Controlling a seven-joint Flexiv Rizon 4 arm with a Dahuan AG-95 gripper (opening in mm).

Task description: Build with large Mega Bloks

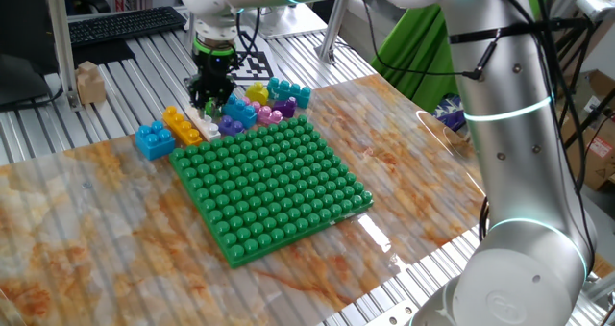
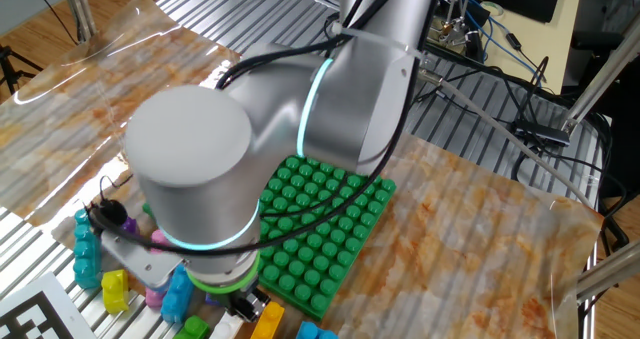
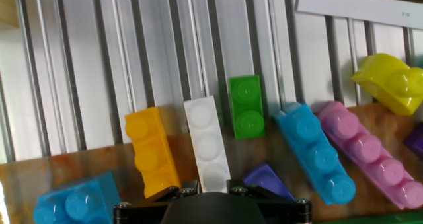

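My gripper (image 1: pixel 209 107) is above the loose Mega Bloks behind the green studded baseplate (image 1: pixel 274 182). In the hand view its jaws (image 3: pixel 213 184) hover above the near end of a white brick (image 3: pixel 207 141), which lies flat. An orange brick (image 3: pixel 152 151) lies to its left, with a blue brick (image 3: pixel 73 201) beyond that. A green brick (image 3: pixel 246 107), a light blue brick (image 3: pixel 314 151), a pink brick (image 3: pixel 370 154) and a purple brick (image 3: pixel 268 180) lie to its right. In the other fixed view the arm hides the gripper.
A yellow rounded piece (image 3: pixel 390 82) lies at the far right of the row. Teal bricks (image 1: pixel 288 91) sit behind the pile. A printed marker sheet (image 1: pixel 252 64) lies on the slatted metal table beyond. A small cardboard box (image 1: pixel 90 82) stands at the far left.
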